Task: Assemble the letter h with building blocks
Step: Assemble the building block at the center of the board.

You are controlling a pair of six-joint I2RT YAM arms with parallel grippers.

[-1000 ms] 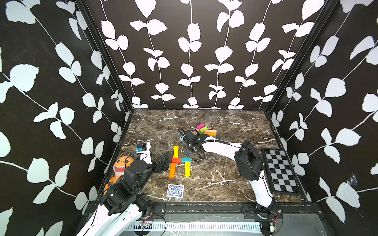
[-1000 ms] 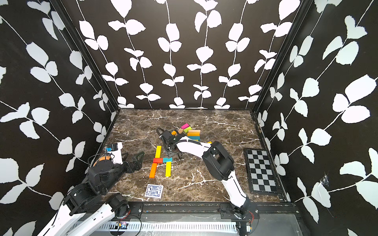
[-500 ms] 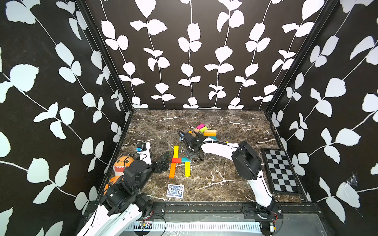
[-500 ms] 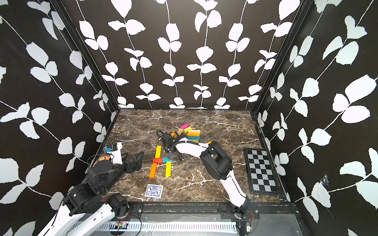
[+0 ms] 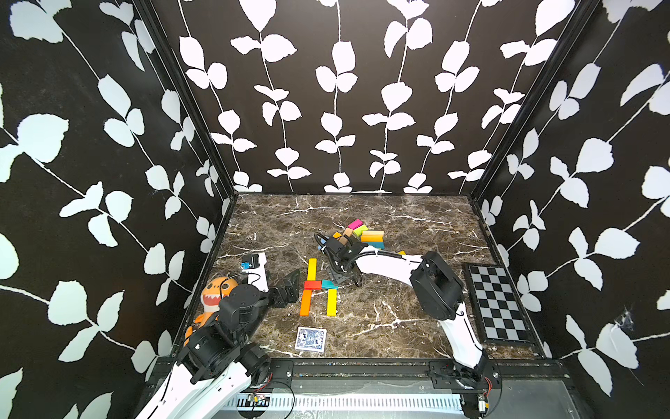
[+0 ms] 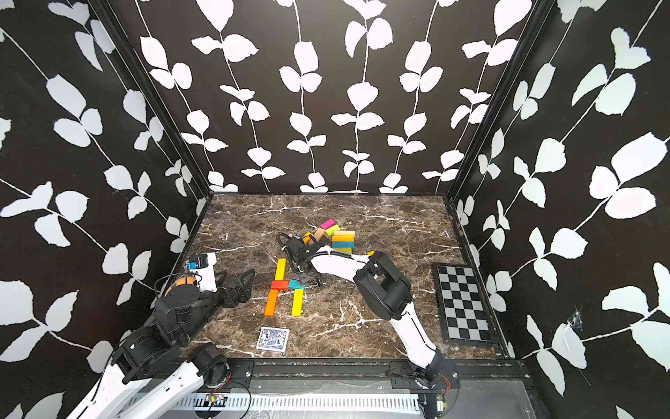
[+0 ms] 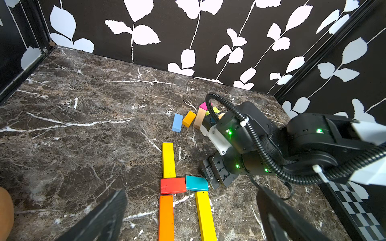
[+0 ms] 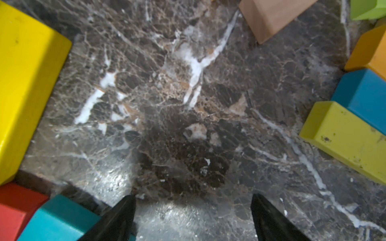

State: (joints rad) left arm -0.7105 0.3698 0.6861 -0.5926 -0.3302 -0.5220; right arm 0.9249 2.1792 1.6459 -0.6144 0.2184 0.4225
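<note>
Since a second ago: the right arm's elbow has shifted slightly toward the letter. The tool end has barely moved, and the placed blocks lie as before.

Right tool (image 8: 192,196): jaws apart, bare desk (image 8: 188,104) between the fingertips, nothing gripped. It points down, low over the desk.

Teal block (image 7: 196,183): just beside one fingertip, outside the jaw gap. Contact cannot be told. Red block (image 7: 173,185) touches the teal one on the side away from the tool.

Past those, the long yellow block (image 7: 168,159) runs toward the back wall. The orange block (image 7: 166,217) and second yellow block (image 7: 205,215) run toward the front rail. Reads as an h: yellow-red-orange stem, teal bridge, yellow leg. Teal looks slightly skewed.

Judgement: the step in hand is clearing away from the bridge piece. Keep the jaws spread and rise straight up before any sideways travel, so no finger drags teal off red.

Spare blocks (image 5: 366,234): behind the tool, toward the back wall, apart from the letter.

Left tool (image 5: 289,288): fully spread, empty, across the letter from the right tool, held well above the desk, not touching.
</note>
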